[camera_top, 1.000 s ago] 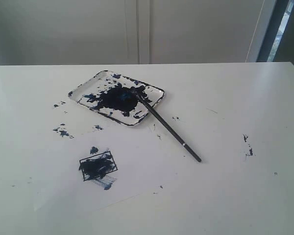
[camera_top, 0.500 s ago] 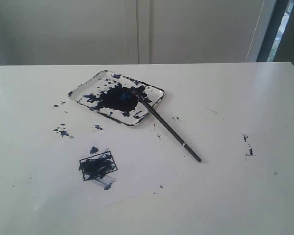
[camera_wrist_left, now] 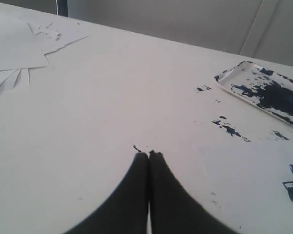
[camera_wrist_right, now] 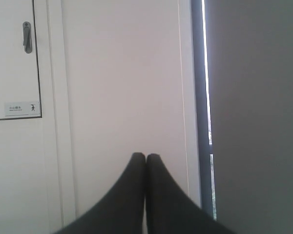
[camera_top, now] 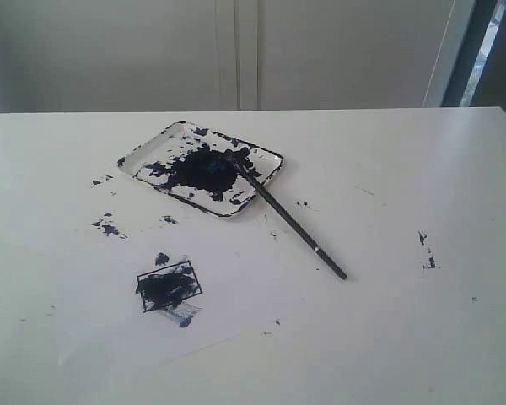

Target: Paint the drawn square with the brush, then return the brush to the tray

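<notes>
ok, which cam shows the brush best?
Exterior view: the brush shows full length, tip resting in the tray, handle end out on the table. Left wrist view catches only part of the tray, no brush. Right wrist view faces a wall, no brush.

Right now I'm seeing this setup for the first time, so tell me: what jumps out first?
The tray in the middle of the table carries a big blue-black paint blot. The brush lies with its tip in the tray and its handle out on the table. Nearer the camera, the drawn square is smeared with dark paint.
</notes>
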Available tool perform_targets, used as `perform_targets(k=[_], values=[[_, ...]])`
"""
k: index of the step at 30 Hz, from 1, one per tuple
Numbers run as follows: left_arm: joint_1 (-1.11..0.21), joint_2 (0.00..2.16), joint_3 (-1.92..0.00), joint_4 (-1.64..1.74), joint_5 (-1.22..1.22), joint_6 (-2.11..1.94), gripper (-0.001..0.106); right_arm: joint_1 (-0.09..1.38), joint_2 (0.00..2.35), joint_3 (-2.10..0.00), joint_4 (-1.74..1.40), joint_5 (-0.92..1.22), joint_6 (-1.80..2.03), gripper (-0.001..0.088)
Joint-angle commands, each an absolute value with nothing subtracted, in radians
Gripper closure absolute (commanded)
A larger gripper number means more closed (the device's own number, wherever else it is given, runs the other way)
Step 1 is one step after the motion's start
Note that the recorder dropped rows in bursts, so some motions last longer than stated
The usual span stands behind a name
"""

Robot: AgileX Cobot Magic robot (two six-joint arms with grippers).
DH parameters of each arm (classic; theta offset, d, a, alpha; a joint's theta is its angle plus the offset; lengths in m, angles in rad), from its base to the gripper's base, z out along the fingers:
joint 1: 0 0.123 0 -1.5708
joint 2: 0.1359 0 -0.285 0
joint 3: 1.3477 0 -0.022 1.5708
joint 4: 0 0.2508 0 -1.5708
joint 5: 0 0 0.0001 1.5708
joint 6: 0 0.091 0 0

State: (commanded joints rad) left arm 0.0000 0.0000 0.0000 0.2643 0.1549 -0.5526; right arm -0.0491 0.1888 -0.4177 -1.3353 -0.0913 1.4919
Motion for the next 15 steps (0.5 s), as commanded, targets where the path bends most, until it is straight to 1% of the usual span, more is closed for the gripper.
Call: perform_targets(k=[5, 11, 15], values=[[0.000, 0.000, 0.000, 0.275, 0.273, -0.494, 0.105, -0.049, 0.189, -0.418, -1.335, -0.091, 1.492, 0.0868], [0.000, 0.000, 0.000, 0.275, 0.272, -0.464, 0.105, -0.049, 0.189, -0.418, -1.335, -0.091, 1.492, 0.0868], [0.067, 0.000, 0.000, 0.275, 0.255, -0.398, 0.105, -0.049, 0.189, -0.418, -1.335, -0.093, 1.492, 0.0868]])
